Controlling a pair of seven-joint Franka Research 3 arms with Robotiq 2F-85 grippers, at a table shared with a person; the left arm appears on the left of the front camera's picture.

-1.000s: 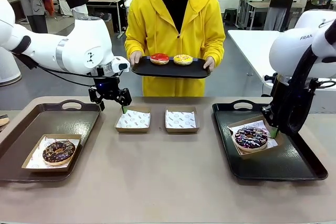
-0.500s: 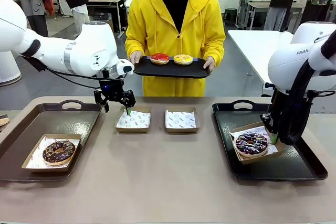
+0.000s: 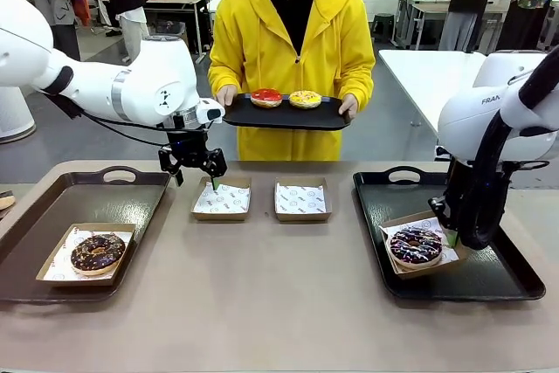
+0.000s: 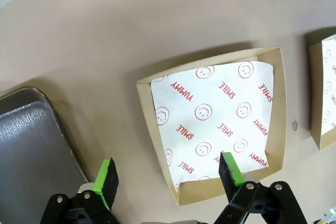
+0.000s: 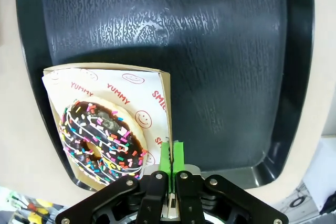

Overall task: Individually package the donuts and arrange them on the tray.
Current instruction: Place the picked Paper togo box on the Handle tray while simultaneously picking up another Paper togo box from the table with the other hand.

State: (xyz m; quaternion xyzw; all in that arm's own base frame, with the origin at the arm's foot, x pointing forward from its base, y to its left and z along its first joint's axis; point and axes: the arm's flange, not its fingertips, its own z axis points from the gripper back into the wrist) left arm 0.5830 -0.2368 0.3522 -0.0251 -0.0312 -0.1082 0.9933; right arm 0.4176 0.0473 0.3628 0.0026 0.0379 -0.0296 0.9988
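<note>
My right gripper (image 3: 452,235) (image 5: 170,157) is shut on the wall of a paper-lined cardboard box (image 5: 157,95). That box holds the dark-iced sprinkled donut (image 3: 416,246) (image 5: 100,140) and rests on the black right tray (image 3: 489,281). Above the near left corner of an empty lined box (image 3: 221,199) (image 4: 220,124) hovers my left gripper (image 3: 196,172) (image 4: 169,174), open. A chocolate-iced donut (image 3: 97,252) lies in its box on the left tray (image 3: 52,207). The person holds up a small black tray (image 3: 284,114) with the red-iced donut (image 3: 266,97) and the yellow-iced donut (image 3: 305,99).
A second empty lined box (image 3: 300,199) (image 4: 325,93) sits to the right of the first one. The left tray's corner (image 4: 31,140) lies close to my left gripper. Bare tan tabletop (image 3: 279,303) spans the front middle.
My right gripper has lowered the box with the sprinkled donut onto the tray. My left gripper has shifted right, closer over the empty box.
</note>
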